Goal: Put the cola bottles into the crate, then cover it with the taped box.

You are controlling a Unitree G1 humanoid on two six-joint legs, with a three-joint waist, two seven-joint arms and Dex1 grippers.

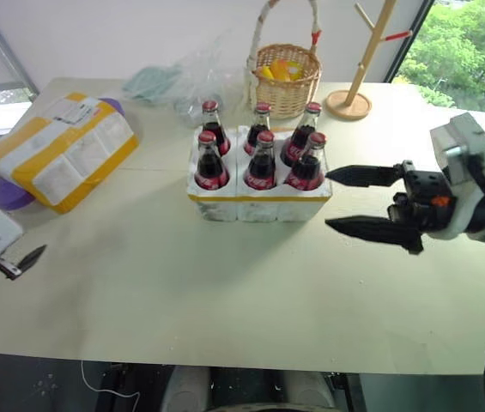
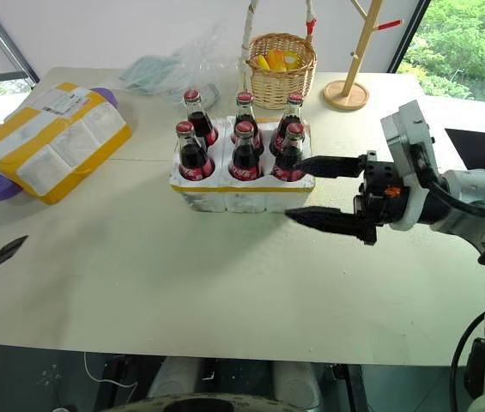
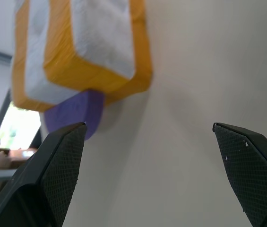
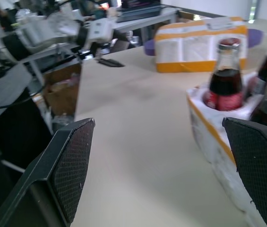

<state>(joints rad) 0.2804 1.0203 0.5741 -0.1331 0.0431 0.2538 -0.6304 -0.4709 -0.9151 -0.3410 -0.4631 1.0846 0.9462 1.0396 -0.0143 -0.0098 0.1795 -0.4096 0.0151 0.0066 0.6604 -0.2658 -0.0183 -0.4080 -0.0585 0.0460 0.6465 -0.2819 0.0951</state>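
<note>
On the tabletop, six bottles fill the crate; right pincer gapes empty beside it, left pincer spread, seemingly empty, near the box.

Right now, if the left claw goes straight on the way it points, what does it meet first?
Probably the taped box: the left claw is open and aimed over bare table toward its near corner and the purple thing under it. Depth is unclear, so it may pass just beside.
</note>
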